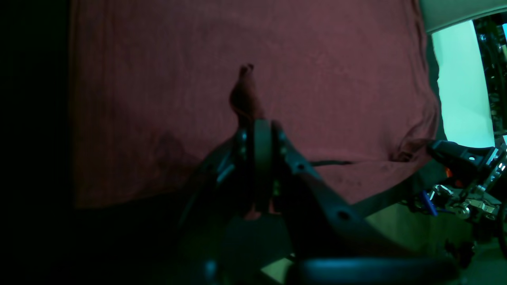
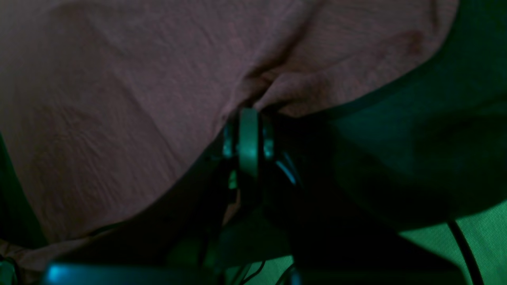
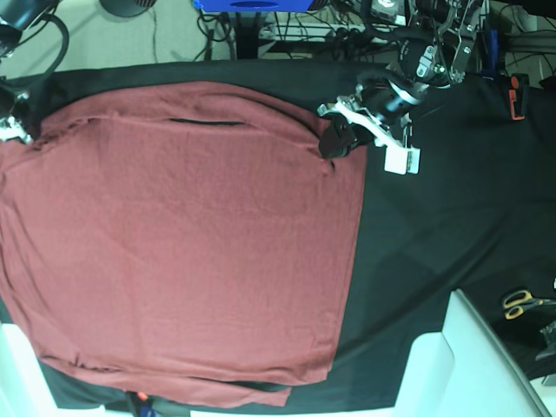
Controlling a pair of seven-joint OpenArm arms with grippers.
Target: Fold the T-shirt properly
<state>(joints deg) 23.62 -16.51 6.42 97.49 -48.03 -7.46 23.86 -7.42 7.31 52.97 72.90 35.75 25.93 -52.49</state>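
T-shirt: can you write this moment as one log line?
T-shirt: spread on table, far side lifted | left gripper: shut on T-shirt edge | right gripper: shut on T-shirt edge

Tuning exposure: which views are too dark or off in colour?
Left wrist: underexposed, left side near black, green-cyan cast, white panel blown out; T-shirt still readable. Right wrist: dim, soft, green-tinted, the T-shirt pale and washed out, right gripper in silhouette. Base: evenly lit, sharp, true maroon against the black table cloth.
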